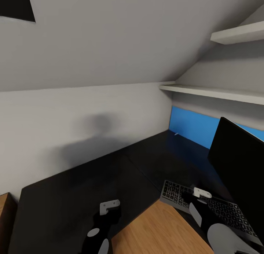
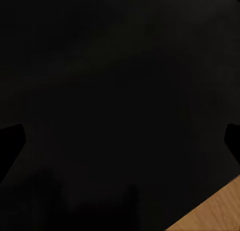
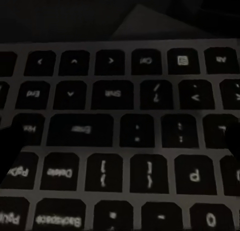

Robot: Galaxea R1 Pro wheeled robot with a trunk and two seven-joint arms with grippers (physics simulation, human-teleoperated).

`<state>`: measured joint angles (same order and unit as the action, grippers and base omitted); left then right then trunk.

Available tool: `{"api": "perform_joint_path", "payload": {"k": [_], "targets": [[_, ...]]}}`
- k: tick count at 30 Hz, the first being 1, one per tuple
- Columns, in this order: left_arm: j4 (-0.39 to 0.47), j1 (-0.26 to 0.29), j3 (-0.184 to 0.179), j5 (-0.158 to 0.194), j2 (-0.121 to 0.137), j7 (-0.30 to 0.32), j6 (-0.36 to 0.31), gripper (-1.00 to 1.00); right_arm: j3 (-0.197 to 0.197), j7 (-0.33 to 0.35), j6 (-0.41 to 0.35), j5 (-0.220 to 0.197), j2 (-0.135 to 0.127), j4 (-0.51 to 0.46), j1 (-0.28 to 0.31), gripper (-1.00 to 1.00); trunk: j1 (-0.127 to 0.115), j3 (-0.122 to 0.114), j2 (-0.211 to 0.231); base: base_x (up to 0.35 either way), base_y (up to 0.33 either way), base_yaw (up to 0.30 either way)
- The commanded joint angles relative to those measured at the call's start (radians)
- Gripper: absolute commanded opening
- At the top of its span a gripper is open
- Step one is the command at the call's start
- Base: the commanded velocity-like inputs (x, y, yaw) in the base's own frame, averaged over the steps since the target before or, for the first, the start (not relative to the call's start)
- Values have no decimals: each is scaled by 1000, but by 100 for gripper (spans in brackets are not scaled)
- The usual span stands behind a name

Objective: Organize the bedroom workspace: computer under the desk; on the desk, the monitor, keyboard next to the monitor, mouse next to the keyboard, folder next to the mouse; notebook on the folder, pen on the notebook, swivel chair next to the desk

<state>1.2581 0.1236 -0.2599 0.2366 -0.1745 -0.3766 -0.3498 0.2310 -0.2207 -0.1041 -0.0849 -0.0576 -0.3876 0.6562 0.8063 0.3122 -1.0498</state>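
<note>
The glossy black desk runs along the grey wall and turns a corner at the far right. On its right part lies the dark grey keyboard, just in front of the black monitor. My right gripper hovers low over the keyboard; the right wrist view has the keys very close, with dark fingertips far apart at the frame's edges, open. My left gripper hangs over the desk's front edge. In the left wrist view its fingertips stand wide apart over the bare black top, holding nothing.
A bright blue panel lines the wall behind the monitor, with a small pale thing at its foot. Two white shelves jut out above the desk's right part. Wooden floor lies below the desk edge. A wooden piece stands at lower left.
</note>
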Motion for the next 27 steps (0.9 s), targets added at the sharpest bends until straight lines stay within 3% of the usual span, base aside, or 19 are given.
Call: {"api": "perform_joint_path", "payload": {"k": [1,3,12,22,27], "targets": [[1,1,-1,9,0,-8,-3,100,-2,-3,-4,-18,0,-2,0,100,4,5,-8,0,0,0],[1,1,-1,9,0,-8,-3,100,-3,-3,-4,-46,1,-3,0,100,12,11,-22,0,0,0],[1,1,-2,9,0,-8,-3,100,-4,-4,-3,-66,1,-3,0,100,46,39,-85,0,0,0],[1,1,-2,10,0,-7,-2,100,-4,-4,-3,-67,2,-2,0,100,46,39,-85,0,0,4],[1,1,-2,9,0,-7,-1,100,-4,-5,-3,-67,2,-1,0,100,46,40,-85,0,0,152]]}}
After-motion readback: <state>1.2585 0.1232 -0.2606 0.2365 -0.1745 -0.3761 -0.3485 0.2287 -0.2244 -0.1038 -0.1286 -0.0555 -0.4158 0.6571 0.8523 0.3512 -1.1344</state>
